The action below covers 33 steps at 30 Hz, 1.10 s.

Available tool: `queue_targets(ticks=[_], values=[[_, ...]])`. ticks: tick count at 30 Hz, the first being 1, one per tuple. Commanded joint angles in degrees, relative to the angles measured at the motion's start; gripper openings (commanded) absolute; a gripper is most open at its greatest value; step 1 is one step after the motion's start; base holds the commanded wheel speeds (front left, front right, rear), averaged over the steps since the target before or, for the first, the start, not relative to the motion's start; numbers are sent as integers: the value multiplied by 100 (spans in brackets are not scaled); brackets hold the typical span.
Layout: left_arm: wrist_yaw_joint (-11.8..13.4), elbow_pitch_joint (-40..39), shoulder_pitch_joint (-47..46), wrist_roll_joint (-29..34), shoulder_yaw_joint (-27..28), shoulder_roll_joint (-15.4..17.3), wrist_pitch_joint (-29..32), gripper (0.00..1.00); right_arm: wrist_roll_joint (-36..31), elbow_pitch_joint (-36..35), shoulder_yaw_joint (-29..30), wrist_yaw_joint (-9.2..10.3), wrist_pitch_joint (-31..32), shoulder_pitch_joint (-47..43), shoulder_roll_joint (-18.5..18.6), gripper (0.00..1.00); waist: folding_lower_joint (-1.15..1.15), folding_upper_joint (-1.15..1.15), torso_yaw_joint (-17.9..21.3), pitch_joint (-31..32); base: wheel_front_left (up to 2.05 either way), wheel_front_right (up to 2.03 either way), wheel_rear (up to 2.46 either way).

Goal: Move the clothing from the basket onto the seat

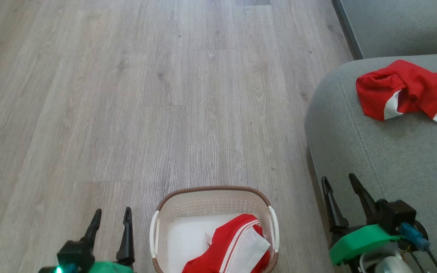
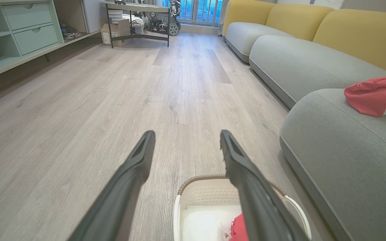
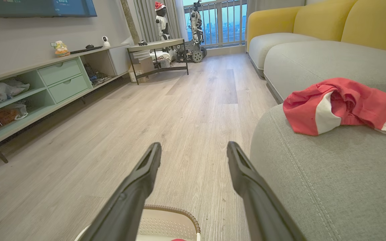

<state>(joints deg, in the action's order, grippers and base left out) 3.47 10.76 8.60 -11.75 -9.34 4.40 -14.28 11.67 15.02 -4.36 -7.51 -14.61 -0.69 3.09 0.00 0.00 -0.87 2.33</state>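
A cream basket (image 1: pixel 214 206) with a brown rim stands on the floor at the bottom centre of the head view. In it lies a red garment with a white striped panel (image 1: pixel 237 246). A second red-and-white garment (image 1: pixel 406 89) lies crumpled on the grey-green seat (image 1: pixel 385 159) at the right. My left gripper (image 1: pixel 112 218) hangs open to the left of the basket, holding nothing. My right gripper (image 1: pixel 341 185) is open over the seat's front edge, empty. The left wrist view shows the basket (image 2: pixel 206 197) under my fingers (image 2: pixel 136 164), and the seat garment (image 2: pixel 374 95). From the right wrist the seat garment (image 3: pixel 340 105) appears as well.
Pale wood floor (image 1: pixel 146 94) stretches ahead and left. A longer grey sofa with yellow backs (image 2: pixel 297 43) runs along the right. A low mint-green cabinet (image 3: pixel 45 83) lines the left wall, and a small table (image 3: pixel 156 50) with robots beside it stands at the far window.
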Motion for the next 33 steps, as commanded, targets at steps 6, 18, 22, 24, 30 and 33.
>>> queue_targets(ticks=[6,18,22,24,30,33], values=[[-74,-145,-213,109,228,-57,-72,100,19,-197,-140,2,-39,250,-21,100,0,0,32,-62,0,0,0],[-405,610,-935,451,-300,-70,-72,100,-246,-490,215,2,-39,596,-21,100,0,0,243,-773,0,0,0],[-569,1114,-1464,627,-647,-88,-69,100,-354,-704,358,2,-39,902,-21,100,0,0,375,-1369,0,0,0],[-645,1450,-1766,669,-801,-101,-46,100,-410,-811,429,2,-39,1100,-21,100,0,0,459,-1709,0,0,0],[-826,2603,-2724,752,-1355,-139,-1,100,-569,-1077,584,2,-39,1755,-21,100,0,0,724,-2641,0,0,0],[-858,2957,-3034,788,-1554,-145,-10,100,-596,-1171,635,2,-39,1959,-21,100,0,0,803,-2920,0,0,0]])
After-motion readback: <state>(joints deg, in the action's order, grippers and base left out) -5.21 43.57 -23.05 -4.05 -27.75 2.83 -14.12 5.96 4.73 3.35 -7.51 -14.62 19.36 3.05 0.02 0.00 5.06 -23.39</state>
